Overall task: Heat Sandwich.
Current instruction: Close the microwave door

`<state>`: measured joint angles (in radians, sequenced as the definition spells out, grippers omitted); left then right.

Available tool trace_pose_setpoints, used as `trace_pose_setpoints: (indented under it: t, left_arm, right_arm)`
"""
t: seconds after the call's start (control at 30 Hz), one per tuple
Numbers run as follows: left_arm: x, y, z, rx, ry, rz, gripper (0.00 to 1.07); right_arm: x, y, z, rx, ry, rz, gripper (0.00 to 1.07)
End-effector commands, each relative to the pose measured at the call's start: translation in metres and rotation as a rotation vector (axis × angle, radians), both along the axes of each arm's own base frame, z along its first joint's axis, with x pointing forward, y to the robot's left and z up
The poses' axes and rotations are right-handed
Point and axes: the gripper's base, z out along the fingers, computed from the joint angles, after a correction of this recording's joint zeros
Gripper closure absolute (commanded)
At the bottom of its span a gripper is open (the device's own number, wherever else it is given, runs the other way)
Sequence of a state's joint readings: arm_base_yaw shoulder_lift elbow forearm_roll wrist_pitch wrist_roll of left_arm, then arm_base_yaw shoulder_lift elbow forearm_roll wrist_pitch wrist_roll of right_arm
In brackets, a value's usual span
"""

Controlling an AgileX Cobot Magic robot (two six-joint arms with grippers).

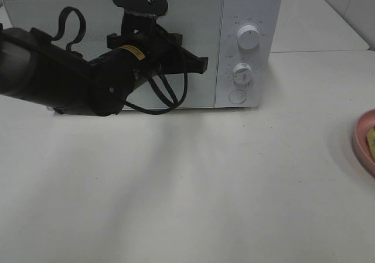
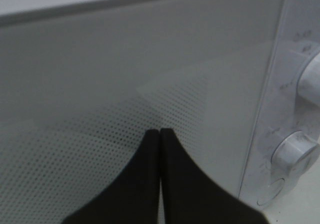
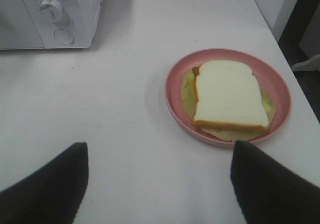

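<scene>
The sandwich (image 3: 230, 94), white bread on top with green and reddish filling at its edges, lies on a round pink plate (image 3: 173, 87) at the table's right edge; only a sliver of the plate (image 1: 364, 135) shows in the exterior high view. My right gripper (image 3: 160, 146) hovers open just short of the plate, nothing between its fingers. The white microwave (image 1: 199, 23) stands at the back with its door closed. My left gripper (image 2: 160, 132) is shut and empty, its tips close to the door (image 2: 100, 84), near the door's right side (image 1: 202, 64).
The microwave's control panel carries an upper knob (image 1: 248, 38), a lower knob (image 1: 242, 71) and a round button (image 1: 236, 95). The left arm's black body (image 1: 64, 78) and cable hang in front of the door. The white table (image 1: 193, 187) spreads in front.
</scene>
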<state>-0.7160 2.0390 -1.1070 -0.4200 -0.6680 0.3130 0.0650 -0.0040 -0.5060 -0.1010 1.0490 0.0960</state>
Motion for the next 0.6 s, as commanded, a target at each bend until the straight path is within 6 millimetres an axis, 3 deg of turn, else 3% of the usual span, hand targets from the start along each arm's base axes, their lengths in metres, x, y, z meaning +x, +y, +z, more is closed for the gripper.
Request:
trace_pose_setpoints:
  t: [0.03, 0.6]
  left_arm:
    - [0.0199, 0.0093, 0.0086, -0.046, -0.026, 0.084, 1.07]
    - [0.0129, 0.0142, 0.0147, -0.039, -0.017, 0.079, 1.07]
  right_arm:
    - [-0.0033, 0.0000, 0.0003, -0.007, -0.035, -0.001, 0.32]
    - [-0.0033, 0.0000, 0.0003, -0.007, -0.035, -0.001, 0.32]
